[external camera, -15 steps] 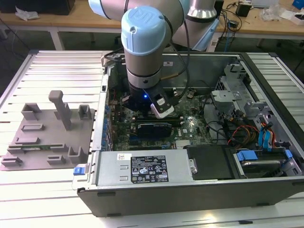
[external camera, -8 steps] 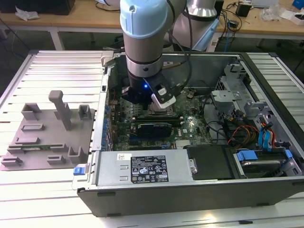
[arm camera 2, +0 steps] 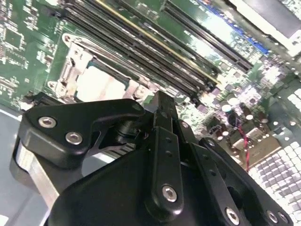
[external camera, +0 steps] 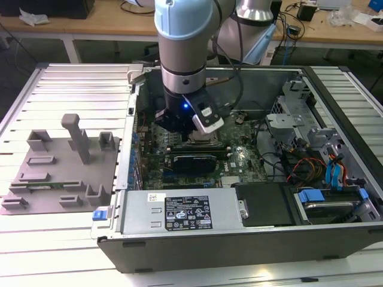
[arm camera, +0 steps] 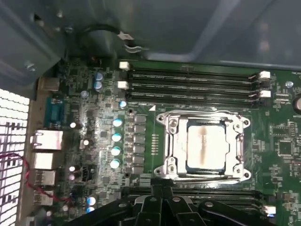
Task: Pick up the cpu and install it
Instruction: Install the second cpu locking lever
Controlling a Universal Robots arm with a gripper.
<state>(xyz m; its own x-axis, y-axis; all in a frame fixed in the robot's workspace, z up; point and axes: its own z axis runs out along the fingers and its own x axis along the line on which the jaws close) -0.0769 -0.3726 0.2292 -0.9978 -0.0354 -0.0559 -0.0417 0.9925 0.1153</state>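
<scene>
The cpu (arm camera: 207, 146), a small square chip with a pale silver top, lies flat inside the metal socket frame (arm camera: 164, 141) on the green motherboard; it also shows in the second wrist view as cpu (arm camera 2: 101, 85). My gripper (arm camera 2: 160, 100) hangs just above the board beside the socket, its black fingers (arm camera: 160, 207) shut together with nothing between them. In the exterior view the gripper (external camera: 187, 128) reaches down into the open computer case (external camera: 239, 239), over the socket area.
Long memory slots (arm camera: 193, 84) run along both sides of the socket. A black expansion card (external camera: 192, 161) lies nearer the case front wall. A grey fixture plate with upright posts (external camera: 60, 173) sits at the exterior view's left. Drive cage and cables (external camera: 317, 155) fill the case's right.
</scene>
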